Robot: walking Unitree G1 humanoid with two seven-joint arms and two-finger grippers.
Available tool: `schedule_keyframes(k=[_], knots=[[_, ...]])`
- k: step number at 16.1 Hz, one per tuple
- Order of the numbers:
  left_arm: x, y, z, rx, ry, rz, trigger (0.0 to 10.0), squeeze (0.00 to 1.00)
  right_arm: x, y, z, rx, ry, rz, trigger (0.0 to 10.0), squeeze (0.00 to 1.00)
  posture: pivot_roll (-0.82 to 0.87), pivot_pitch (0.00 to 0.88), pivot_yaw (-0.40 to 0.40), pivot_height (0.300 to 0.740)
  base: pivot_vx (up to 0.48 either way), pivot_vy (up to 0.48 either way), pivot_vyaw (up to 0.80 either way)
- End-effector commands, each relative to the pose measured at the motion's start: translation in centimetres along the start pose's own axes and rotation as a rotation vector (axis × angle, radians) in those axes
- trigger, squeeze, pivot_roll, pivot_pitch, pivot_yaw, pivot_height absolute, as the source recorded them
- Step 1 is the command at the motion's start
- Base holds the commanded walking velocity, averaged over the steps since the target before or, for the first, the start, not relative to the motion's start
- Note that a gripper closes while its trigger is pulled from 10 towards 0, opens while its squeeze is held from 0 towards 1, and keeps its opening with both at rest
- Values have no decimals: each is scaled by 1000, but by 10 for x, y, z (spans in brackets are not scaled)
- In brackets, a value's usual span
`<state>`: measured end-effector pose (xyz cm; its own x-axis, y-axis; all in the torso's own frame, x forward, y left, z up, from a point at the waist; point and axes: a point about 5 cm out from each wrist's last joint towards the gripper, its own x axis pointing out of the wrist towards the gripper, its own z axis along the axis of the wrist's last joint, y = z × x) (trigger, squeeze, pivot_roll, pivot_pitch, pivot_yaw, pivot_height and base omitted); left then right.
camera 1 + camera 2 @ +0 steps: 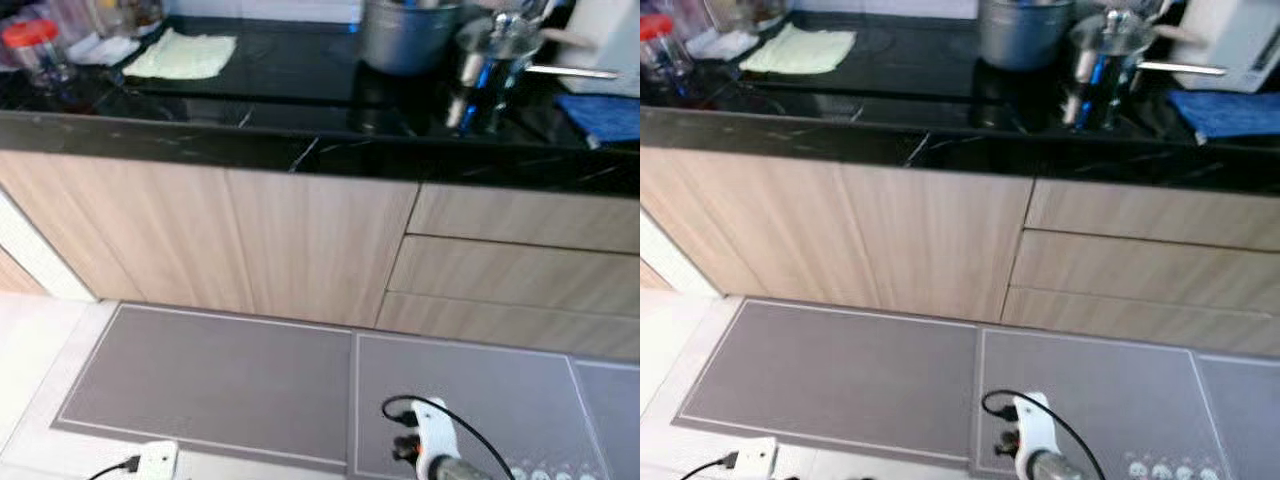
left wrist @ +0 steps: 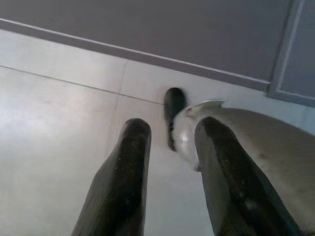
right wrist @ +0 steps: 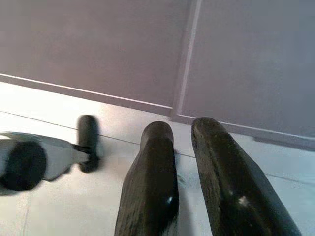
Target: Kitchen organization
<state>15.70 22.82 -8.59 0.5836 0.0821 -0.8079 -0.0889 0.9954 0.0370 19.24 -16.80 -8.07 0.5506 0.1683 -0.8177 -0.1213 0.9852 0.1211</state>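
You are facing a black table (image 1: 300, 140) with wood-grain cabinet doors (image 1: 300, 250) and drawers (image 1: 520, 260) under it. On the table, at the far left, stands a clear jar with a red lid (image 1: 35, 50); just beside it lies a pale green cloth (image 1: 185, 55). Further right you see a grey metal pot (image 1: 408, 35), and near it a glass-lidded vessel with a long metal handle (image 1: 495, 45). A blue cloth (image 1: 600, 115) lies at the right edge of the table.

On the floor in front of the cabinets lie grey mats (image 1: 220, 375) with a thin pale border line. Your right arm's white wrist piece with a black cable (image 1: 430, 445) shows low over the mats.

Your left tool (image 2: 167, 130) hangs over pale floor tiles (image 2: 59, 128) near a mat's edge, its two black fingers (image 2: 125, 182) apart and holding nothing. Your right tool (image 3: 181, 132) hangs over the tiles by the seam between two mats, its fingers (image 3: 152, 182) a small gap apart, also empty. All the things on the table are well apart from both tools.
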Motion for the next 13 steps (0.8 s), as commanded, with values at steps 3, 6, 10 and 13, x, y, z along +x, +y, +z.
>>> schedule_keyframes(k=[3, 6, 10, 13], knots=[[-3, 2, -12, 5, 49, 8, 10000, 0, 1, 2, 0, -4, 9, 8, 10000, 0, 54, 76, -41, 740, 0, -337, 0], [-3, 3, -13, 6, 52, 9, 10000, 0, 0, 2, 0, -56, 15, 29, 10000, 0, 56, 72, -43, 740, 0, -337, 0], [-4, 3, -14, 14, 51, 5, 10000, 0, 0, 2, -1, -20, 11, 18, 10000, 0, 58, 68, -45, 740, 0, -337, 0], [-3, 2, -13, 21, 50, 0, 10000, 0, 0, 2, -1, 3, -1, 9, 10000, 0, 58, 71, -44, 740, 0, -336, 0]])
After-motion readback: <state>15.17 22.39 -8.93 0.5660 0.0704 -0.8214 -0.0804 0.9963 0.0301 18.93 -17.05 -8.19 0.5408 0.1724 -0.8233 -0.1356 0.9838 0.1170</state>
